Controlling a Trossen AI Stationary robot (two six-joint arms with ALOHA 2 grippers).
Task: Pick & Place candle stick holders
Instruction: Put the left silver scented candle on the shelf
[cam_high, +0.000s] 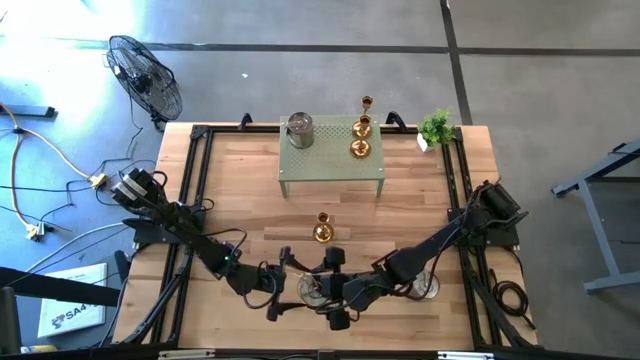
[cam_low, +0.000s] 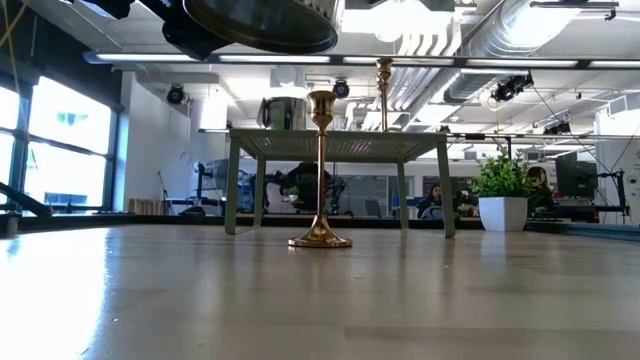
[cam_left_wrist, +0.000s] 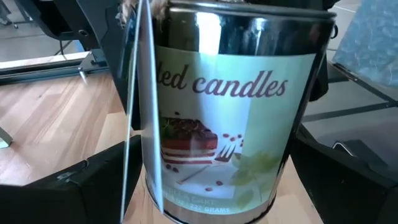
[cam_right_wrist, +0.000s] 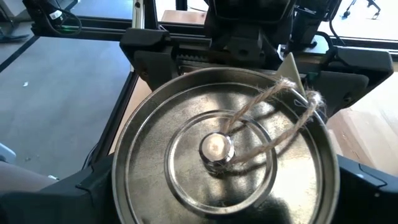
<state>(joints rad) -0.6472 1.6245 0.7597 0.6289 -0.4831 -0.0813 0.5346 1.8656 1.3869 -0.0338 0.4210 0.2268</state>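
Near edge of the desk (cam_high: 240, 190): left hand (cam_high: 290, 285) and right hand (cam_high: 335, 290), both spread wide, flank a silver candle tin (cam_left_wrist: 230, 118) with a lidded top (cam_right_wrist: 224, 149); whether either pinches it cannot be told. A sound grip would be level, below the lid, clear of the twine. The tin's axis is tilted. Farther off a brass holder (cam_high: 322, 228) stands upright, stem vertical; beyond, others stand on the green stand (cam_high: 330, 165).
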